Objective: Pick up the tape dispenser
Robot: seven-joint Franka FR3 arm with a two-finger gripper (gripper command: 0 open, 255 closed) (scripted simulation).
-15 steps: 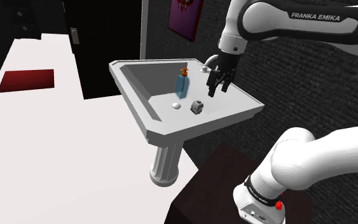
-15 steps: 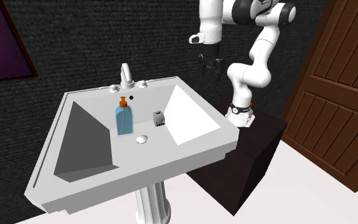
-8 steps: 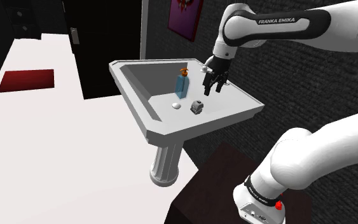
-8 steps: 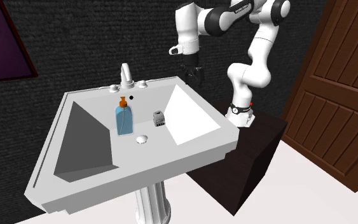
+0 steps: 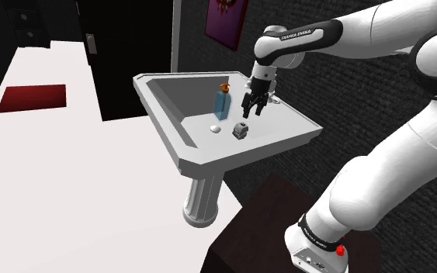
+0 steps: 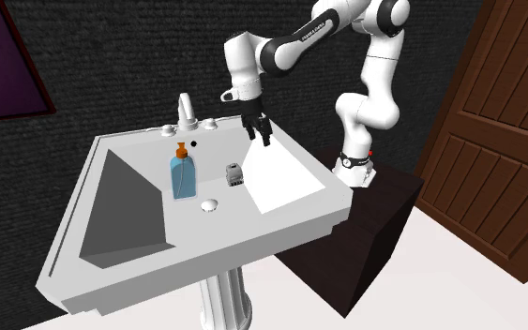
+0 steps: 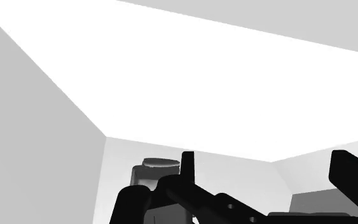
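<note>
The tape dispenser, a small grey and dark block, stands on the floor of the white pedestal sink near its sloped side wall. In the second exterior view the tape dispenser sits just right of a blue soap bottle. My black gripper hangs open over the basin, a little above and behind the dispenser, touching nothing. From the other side the gripper points down at the sloped wall. In the wrist view the gripper has its fingers apart and the tape dispenser lies just outside one finger.
A blue soap bottle with an orange pump stands in the basin beside the dispenser, with a drain plug in front. The faucet rises at the back rim against the dark wall. A brown door stands at the right.
The arm has swung from beside the sink to over the basin, and the gripper has come down toward the tape dispenser. The things in the sink have not moved.
</note>
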